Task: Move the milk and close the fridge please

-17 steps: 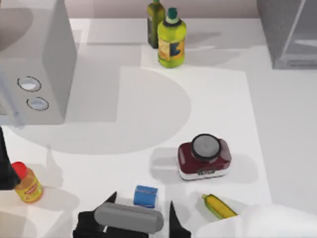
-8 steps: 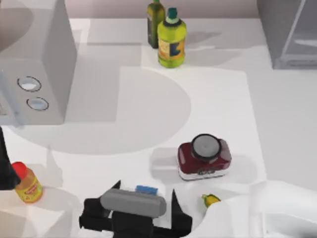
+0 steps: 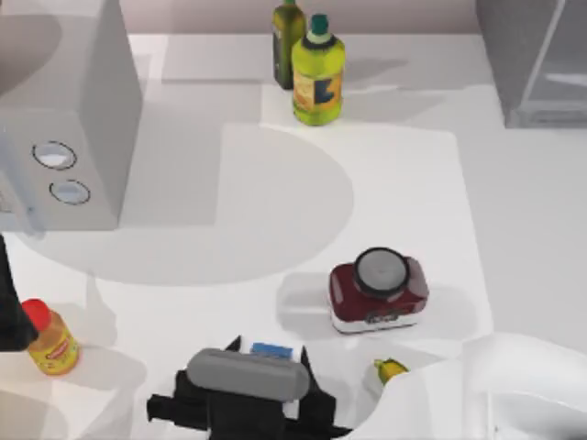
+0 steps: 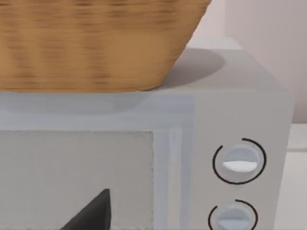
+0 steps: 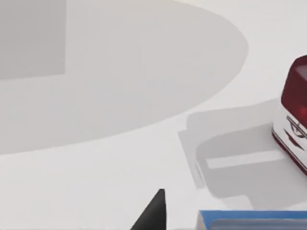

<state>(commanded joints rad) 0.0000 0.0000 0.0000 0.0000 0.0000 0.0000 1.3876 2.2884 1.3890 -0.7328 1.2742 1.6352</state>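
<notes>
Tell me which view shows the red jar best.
Top view: the red jar is whole, grey lid up, right of the milk. Right wrist view catches one cropped edge. Left wrist view faces the microwave.

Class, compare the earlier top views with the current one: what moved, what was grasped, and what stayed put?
The right gripper slid over the small blue-topped milk carton and its fingers narrowed around it; whether it grips yet is unclear. The red jar, yellow red-capped bottle, grey dial box and parked left arm stayed put.
</notes>
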